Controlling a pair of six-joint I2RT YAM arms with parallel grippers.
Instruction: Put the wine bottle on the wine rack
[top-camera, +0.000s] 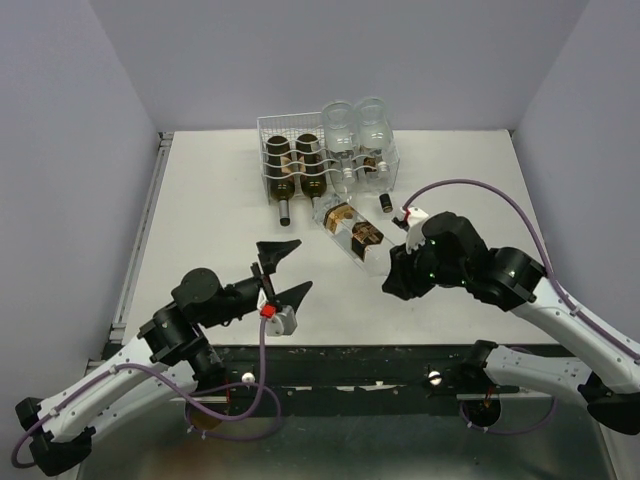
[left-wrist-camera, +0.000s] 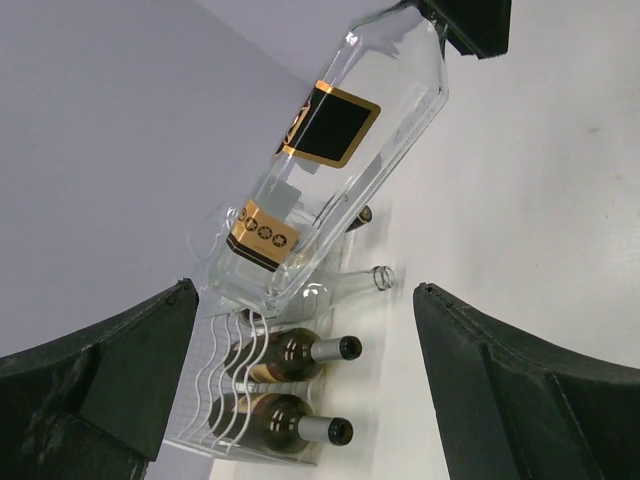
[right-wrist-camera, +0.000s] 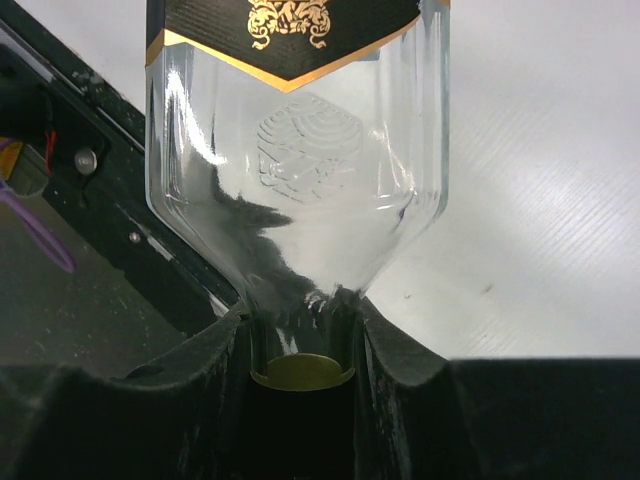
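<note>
R gripper is clamped tight on the neck of the clear wine bottle, one finger each side just above the gold cap. The bottle lies at a slant w/ its black-and-gold label up and its base toward the wine rack, close to the rack's front but not in it. The rack holds 2 dark bottles on the left & 2 clear bottles on the right. L gripper is spread wide, holding nothing, apart from the bottle over the table.

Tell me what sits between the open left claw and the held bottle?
Only bare table, seen in the top view, separates the left gripper from the clear bottle.
</note>
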